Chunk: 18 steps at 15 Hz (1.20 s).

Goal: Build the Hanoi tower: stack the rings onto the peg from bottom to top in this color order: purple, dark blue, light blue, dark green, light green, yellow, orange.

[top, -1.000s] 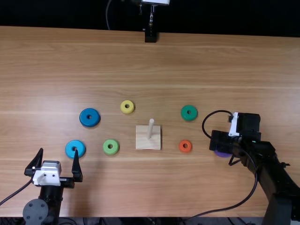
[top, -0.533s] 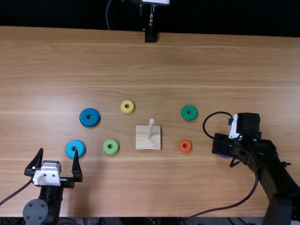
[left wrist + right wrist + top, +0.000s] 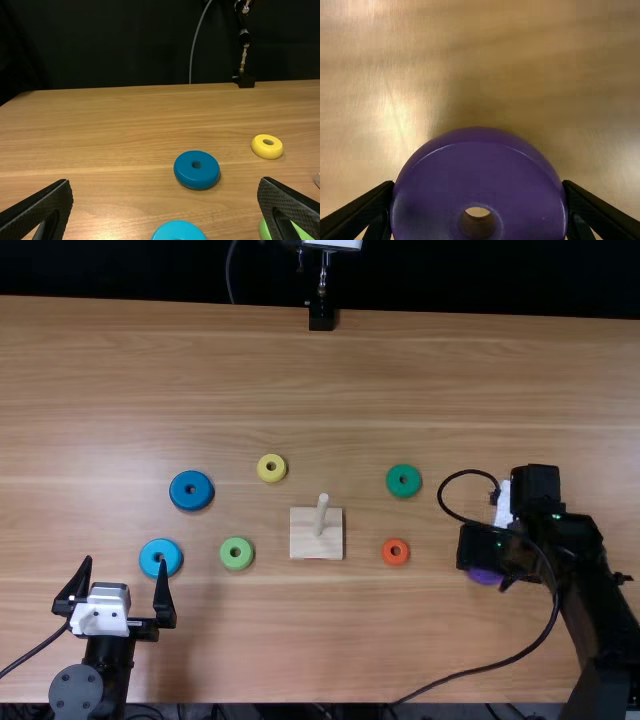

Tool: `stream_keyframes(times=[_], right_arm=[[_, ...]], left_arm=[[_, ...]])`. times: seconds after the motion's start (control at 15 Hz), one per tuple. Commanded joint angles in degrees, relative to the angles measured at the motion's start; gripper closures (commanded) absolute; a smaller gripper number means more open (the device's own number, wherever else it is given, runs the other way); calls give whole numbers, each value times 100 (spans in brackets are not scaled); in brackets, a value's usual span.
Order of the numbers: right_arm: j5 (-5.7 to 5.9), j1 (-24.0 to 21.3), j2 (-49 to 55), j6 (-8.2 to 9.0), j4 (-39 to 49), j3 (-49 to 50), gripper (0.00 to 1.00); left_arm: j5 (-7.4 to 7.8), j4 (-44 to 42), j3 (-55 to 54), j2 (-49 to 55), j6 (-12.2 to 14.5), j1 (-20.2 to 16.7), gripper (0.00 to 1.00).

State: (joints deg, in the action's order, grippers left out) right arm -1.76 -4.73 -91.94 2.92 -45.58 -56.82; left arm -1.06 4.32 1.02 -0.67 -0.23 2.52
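Holding purple ring (image 3: 480,170), right gripper (image 3: 483,548), seemingly aloft

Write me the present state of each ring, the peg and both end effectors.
Purple ring: gripped on both sides
Right end effector: closed on that ring
Left end effector: open
Wooden peg: upright, bare
Dark blue ring: flat, unstacked
Light blue ring: flat, unstacked
Dark green ring: flat, unstacked
Light green ring: flat, unstacked
Yellow ring: flat, unstacked
Orange ring: flat, unstacked
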Motion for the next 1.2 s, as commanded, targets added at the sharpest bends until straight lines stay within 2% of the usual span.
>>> stream_keyframes(times=[0.0,0.13,0.33,0.53,0.73,0.93,1.0,1.07,1.13], right_arm=[[-67,218,-17,-7,-405,-559,100],[-77,605,-17,46,-626,-998,100],[-77,1238,45,35,-711,-1684,100],[-77,1862,97,56,-1502,-2422,100],[-77,2583,89,67,-1913,-3072,100],[-88,2890,80,67,-2135,-3854,100],[-88,2969,80,141,-2145,-4092,100],[-88,3022,71,309,-2156,-4250,100],[-88,3075,71,330,-2145,-4347,100]], left_arm=[[1,169,-102,67,33,-24,0],[1,169,-102,67,33,-33,0],[1,169,-102,67,33,-33,0],[1,169,-102,67,33,-24,0],[1,169,-102,67,33,-33,0],[-10,169,-102,67,33,-33,0],[1,169,-102,67,33,-33,0],[1,169,-102,67,33,-24,0],[1,169,-102,67,33,-33,0]])
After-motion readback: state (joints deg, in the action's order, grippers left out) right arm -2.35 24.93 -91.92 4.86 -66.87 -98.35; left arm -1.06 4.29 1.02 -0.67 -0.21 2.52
